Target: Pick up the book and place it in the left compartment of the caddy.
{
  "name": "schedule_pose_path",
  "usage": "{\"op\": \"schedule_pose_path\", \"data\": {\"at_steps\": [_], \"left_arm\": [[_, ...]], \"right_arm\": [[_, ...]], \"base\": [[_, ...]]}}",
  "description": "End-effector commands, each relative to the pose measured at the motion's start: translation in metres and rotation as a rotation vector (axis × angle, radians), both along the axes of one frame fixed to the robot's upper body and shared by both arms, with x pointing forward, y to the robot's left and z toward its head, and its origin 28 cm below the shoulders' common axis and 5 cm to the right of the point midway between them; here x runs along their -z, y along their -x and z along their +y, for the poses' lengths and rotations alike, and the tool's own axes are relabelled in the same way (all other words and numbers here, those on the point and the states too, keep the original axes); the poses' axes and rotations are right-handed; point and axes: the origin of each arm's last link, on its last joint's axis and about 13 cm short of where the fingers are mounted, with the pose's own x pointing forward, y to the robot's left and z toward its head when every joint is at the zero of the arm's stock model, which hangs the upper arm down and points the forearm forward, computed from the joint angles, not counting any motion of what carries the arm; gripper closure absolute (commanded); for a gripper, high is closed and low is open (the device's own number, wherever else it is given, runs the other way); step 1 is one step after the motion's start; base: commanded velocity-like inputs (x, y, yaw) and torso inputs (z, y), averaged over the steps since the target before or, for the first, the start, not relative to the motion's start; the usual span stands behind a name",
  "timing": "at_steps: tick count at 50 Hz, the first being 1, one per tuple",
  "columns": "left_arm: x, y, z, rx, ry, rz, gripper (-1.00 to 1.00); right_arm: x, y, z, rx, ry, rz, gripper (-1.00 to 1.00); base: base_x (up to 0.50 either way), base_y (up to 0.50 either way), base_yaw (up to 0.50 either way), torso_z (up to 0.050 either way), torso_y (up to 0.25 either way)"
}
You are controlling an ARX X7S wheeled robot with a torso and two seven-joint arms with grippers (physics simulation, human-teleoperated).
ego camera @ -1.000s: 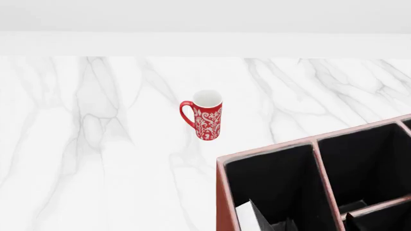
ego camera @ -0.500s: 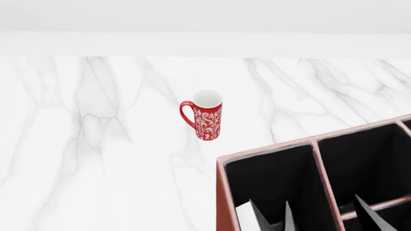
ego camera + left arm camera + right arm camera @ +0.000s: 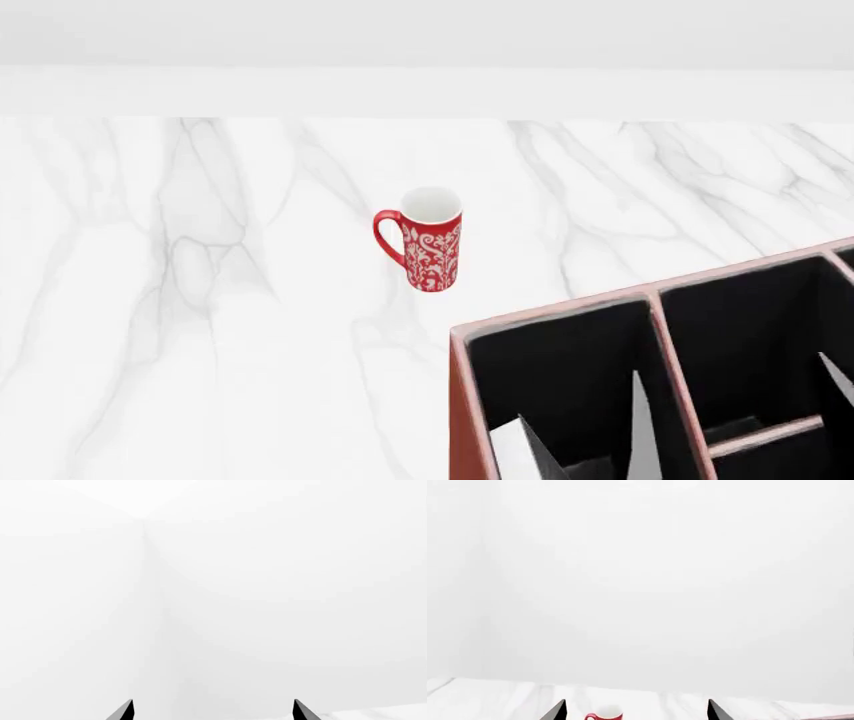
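From the head camera I see the book [image 3: 514, 447] standing inside the left compartment [image 3: 567, 385] of the caddy [image 3: 461, 400], against its outer wall, only its white page edges and top showing. The red mug [image 3: 427, 240] stands apart on the marble table [image 3: 200, 280]. My left pincer [image 3: 212, 711] and right pincer [image 3: 636, 711] both have their tips spread, holding nothing

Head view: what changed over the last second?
Two pale pointed tips, likely the right gripper fingers, came into view over the caddy and shifted up and rightward. They are spread apart with nothing between them. Unchanged: the book in the left compartment, the red mug and the marble table.
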Motion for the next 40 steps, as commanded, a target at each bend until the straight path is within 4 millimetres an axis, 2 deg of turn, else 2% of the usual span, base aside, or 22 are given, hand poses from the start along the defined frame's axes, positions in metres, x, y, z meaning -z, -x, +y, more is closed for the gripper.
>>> {"op": "schedule_pose_path", "data": {"at_steps": [1,6,17,40], "left_arm": [[0.0,0.0,0.0,0.0,0.001,-0.001,-1.0],[0.0,-0.001,0.0,0.002,0.001,-0.001,-1.0],[0.0,0.001,0.0,0.002,0.0,-0.004,-1.0],[0.0,0.001,0.0,0.003,-0.001,-0.005,-1.0]], "right_arm": [[-0.019,0.014,0.003,-0.006,-0.01,-0.08,-1.0],[-0.028,0.02,0.003,-0.004,-0.014,-0.118,-1.0],[-0.045,0.036,0.018,-0.031,-0.02,-0.237,-1.0],[-0.047,0.04,0.02,-0.094,-0.015,-0.392,-1.0]], "base": [[0.0,0.0,0.0,0.0,0.0],[0.0,0.0,0.0,0.0,0.0],[0.0,0.0,0.0,0.0,0.0],[0.0,0.0,0.0,0.0,0.0]]}}
